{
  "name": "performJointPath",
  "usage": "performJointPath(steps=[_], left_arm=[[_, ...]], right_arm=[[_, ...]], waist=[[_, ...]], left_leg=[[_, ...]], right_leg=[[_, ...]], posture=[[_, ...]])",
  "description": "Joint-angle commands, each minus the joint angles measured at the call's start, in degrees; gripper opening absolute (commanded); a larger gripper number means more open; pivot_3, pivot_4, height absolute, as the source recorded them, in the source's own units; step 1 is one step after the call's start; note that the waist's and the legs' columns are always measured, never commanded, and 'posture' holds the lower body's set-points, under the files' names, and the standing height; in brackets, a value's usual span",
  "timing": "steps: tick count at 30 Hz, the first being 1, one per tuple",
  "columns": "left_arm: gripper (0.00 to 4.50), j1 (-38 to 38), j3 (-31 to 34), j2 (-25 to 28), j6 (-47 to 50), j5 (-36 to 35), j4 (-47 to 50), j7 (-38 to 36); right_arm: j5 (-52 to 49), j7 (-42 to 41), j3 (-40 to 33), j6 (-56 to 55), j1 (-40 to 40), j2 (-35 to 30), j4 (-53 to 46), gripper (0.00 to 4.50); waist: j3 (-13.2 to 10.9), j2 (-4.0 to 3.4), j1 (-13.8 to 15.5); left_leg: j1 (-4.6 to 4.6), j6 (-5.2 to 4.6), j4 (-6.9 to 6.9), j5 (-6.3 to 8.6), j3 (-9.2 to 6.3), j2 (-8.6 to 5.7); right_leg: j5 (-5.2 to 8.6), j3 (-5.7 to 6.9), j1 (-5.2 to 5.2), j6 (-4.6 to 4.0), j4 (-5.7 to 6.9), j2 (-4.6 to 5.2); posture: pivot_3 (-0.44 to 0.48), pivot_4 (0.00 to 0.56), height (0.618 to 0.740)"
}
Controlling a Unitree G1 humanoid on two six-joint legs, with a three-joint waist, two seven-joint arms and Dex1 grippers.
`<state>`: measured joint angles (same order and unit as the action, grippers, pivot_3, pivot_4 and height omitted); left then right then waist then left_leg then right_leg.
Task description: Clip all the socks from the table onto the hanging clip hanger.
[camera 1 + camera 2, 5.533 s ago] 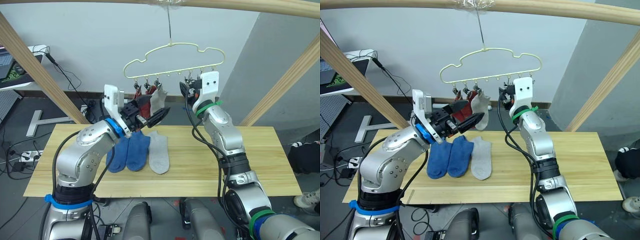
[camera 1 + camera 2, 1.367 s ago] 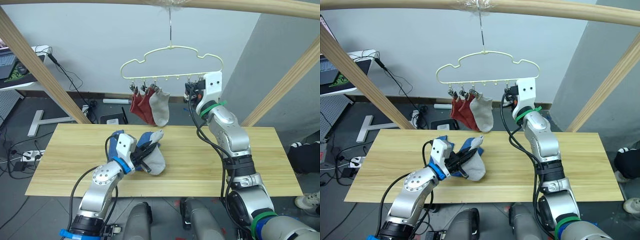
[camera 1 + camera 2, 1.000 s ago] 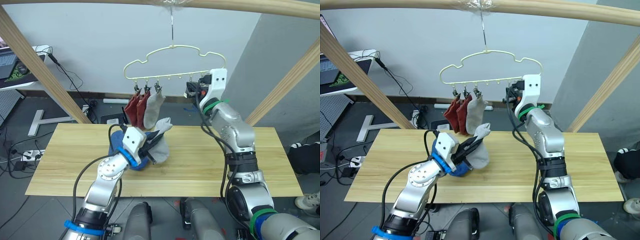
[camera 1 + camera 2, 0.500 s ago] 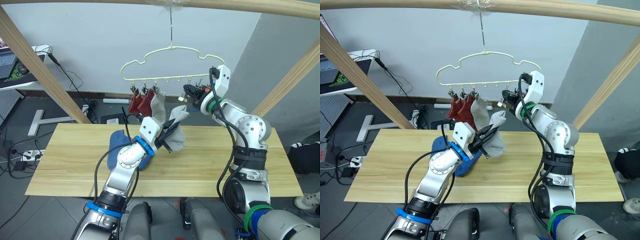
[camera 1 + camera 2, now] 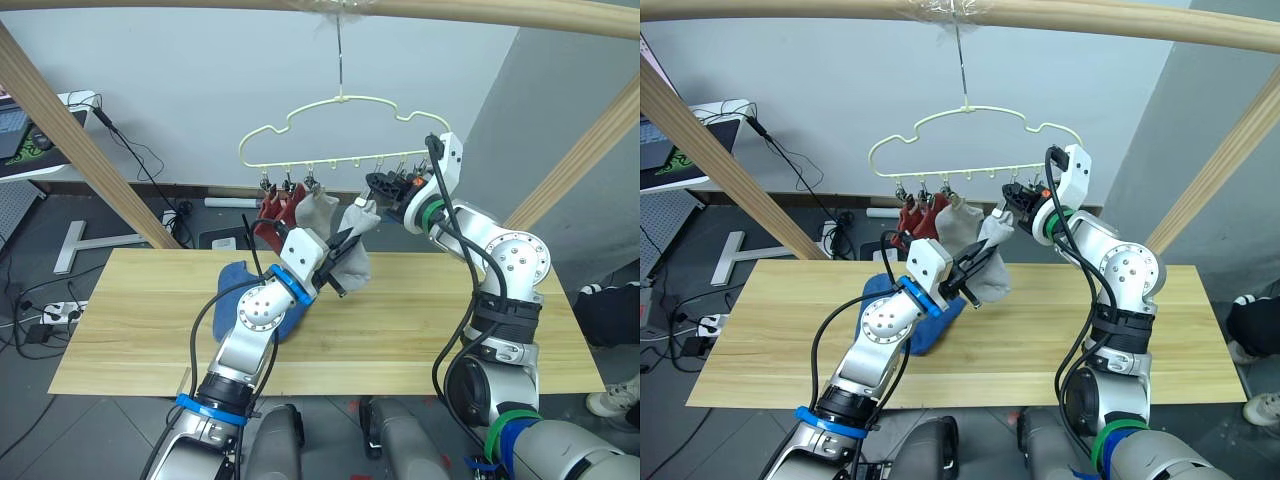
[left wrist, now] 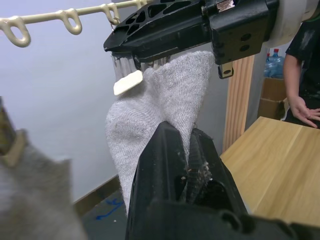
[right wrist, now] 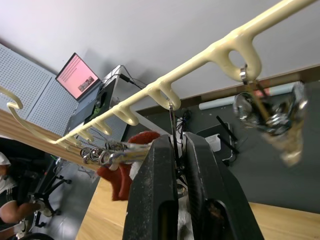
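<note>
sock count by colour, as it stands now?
Red socks: 2, on the hanger
Grey: 2, one hung, one in the left gripper, under the clip the right gripper pinches
Blue: at least 1, a heap on the table
Total: at least 5

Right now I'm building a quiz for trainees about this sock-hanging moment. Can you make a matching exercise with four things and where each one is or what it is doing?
Things:
1. rust red socks
2. blue socks
3. left gripper
4. right gripper

States:
A. lying on the table
B. hanging clipped to the clip hanger
C. pinching a clip on the hanger
D. holding a grey sock up towards the hanger

Pairs: 1-B, 2-A, 3-D, 4-C
</note>
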<state>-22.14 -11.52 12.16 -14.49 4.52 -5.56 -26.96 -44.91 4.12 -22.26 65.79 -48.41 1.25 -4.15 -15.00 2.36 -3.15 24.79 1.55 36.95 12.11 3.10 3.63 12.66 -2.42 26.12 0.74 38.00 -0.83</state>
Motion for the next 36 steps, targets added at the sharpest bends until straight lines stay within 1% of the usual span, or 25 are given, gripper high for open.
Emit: performJointPath(steps=[1,3,5,6,14,15,16,19,23,27,30,33,34,36], left_arm=[[0.02,-1.01,-0.4,-0.49,-1.68,0.14,0.44,0.57],[0.02,-1.58,-0.36,-0.68,-1.78,0.2,-0.25,0.66],[0.0,-2.14,-0.05,-1.12,-1.63,-0.11,-0.67,0.96],[0.0,-2.24,-0.05,-1.26,-1.56,-0.18,-0.68,0.98],[0.0,-2.81,0.05,-1.81,-1.5,-0.32,-1.08,0.99],[0.0,-3.06,0.15,-1.85,-1.45,-0.49,-1.29,0.91],[0.0,-3.22,0.19,-1.86,-1.43,-0.6,-1.42,0.85],[0.0,-3.35,0.52,-2.07,-0.66,-1.86,-1.83,0.19],[1.13,-3.53,1.06,-1.99,0.34,-3.28,-2.13,-0.77],[2.43,-2.9,1.43,-0.76,0.68,-3.77,-1.49,-1.63],[3.37,-1.95,2.06,0.22,1.52,-4.37,-0.44,-2.08],[4.31,-1.11,2.56,0.98,2.85,-5.23,0.54,-2.4],[4.47,-0.67,2.88,1.29,3.41,-5.48,1.18,-2.4],[4.47,0.31,4.0,2.44,4.87,-6.19,2.93,-2.6]], right_arm=[[-2.34,1.15,-0.76,0.74,-0.09,-0.07,-2.14,0.0],[-3.22,1.64,-1.01,0.85,-0.13,-0.09,-2.06,0.0],[-4.4,2.03,-1.16,1.21,0.2,0.01,-2.71,0.7],[-5.31,2.01,-1.41,1.36,0.21,0.16,-2.94,0.98],[-7.83,2.52,-1.67,0.23,-0.09,-0.72,-2.66,3.98],[-8.16,2.22,-1.88,-0.49,0.03,-1.09,-3.54,4.29],[-8.39,2.01,-1.99,-1.02,0.13,-1.36,-4.19,4.44],[-8.79,0.21,-0.74,-0.94,1.9,-3.83,-7.98,4.44],[-5.08,-3.85,5.42,-3.04,6.26,-9.44,-13.81,4.5],[2.42,-9.96,12.74,-11.04,15.57,-15.96,-20.51,4.5],[10.68,-11.44,18.39,-18.56,19.43,-18.72,-21.56,4.5],[16.94,-10.44,20.99,-24.47,21.25,-18.54,-19.85,4.5],[19.34,-10.19,21.99,-26.46,21.83,-18.68,-18.82,4.5],[23.01,-10.7,23.72,-30.56,22.23,-18.47,-16.58,4.5]], waist=[[0.0,0.0,-0.06],[0.0,0.0,-0.09],[0.0,0.0,-0.1],[0.0,0.0,-0.12],[0.0,0.0,-0.34],[0.0,0.0,-0.35],[0.0,0.0,-0.34],[0.0,0.0,-0.28],[0.0,0.0,-0.4],[0.0,0.0,-0.45],[0.0,0.0,-0.69],[0.0,0.0,-1.46],[0.0,0.0,-1.55],[0.0,0.0,-1.58]], left_leg=[[0.0,0.0,0.0,0.0,0.01,0.0],[0.0,0.0,0.0,0.0,0.01,0.0],[0.0,0.0,0.0,0.0,0.01,0.0],[0.01,0.0,0.0,0.0,0.01,0.0],[0.01,0.0,-0.01,0.0,0.0,0.0],[0.01,0.0,-0.01,0.0,0.0,0.0],[0.01,0.0,0.0,0.0,0.0,-0.01],[0.03,0.0,-0.01,0.0,0.01,-0.01],[0.05,0.0,-0.02,0.0,0.01,-0.02],[0.04,0.0,-0.01,0.0,-0.05,-0.05],[0.02,0.0,0.0,0.0,-0.03,-0.07],[-0.03,0.0,0.03,0.0,0.03,-0.07],[-0.04,0.0,0.04,-0.01,0.02,-0.07],[-0.05,-0.01,0.03,-0.01,0.0,-0.07]], right_leg=[[0.0,0.0,0.0,0.0,0.0,0.0],[0.0,-0.01,0.0,0.0,-0.01,0.0],[0.0,0.0,0.0,0.0,-0.01,0.0],[0.0,0.0,0.0,0.0,-0.02,0.0],[0.0,0.0,0.01,0.0,0.0,-0.04],[0.0,0.0,0.01,0.0,0.0,-0.04],[0.0,0.0,0.01,0.0,0.0,-0.04],[0.0,0.0,0.01,0.01,-0.03,-0.03],[0.01,-0.01,0.01,0.02,-0.07,0.0],[0.01,0.0,-0.01,0.03,-0.06,-0.03],[0.01,0.0,0.01,0.03,-0.03,-0.07],[0.0,-0.03,0.0,0.04,0.02,-0.08],[-0.01,-0.03,0.0,0.04,0.04,-0.09],[-0.01,-0.01,-0.01,0.04,0.04,-0.09]], posture=[[-0.091,0.244,0.74],[-0.094,0.242,0.74],[-0.093,0.242,0.74],[-0.092,0.241,0.74],[-0.098,0.234,0.74],[-0.099,0.233,0.74],[-0.099,0.233,0.74],[-0.099,0.233,0.74],[-0.099,0.232,0.74],[-0.094,0.237,0.74],[-0.091,0.236,0.74],[-0.088,0.237,0.74],[-0.085,0.238,0.74],[-0.072,0.242,0.74]])
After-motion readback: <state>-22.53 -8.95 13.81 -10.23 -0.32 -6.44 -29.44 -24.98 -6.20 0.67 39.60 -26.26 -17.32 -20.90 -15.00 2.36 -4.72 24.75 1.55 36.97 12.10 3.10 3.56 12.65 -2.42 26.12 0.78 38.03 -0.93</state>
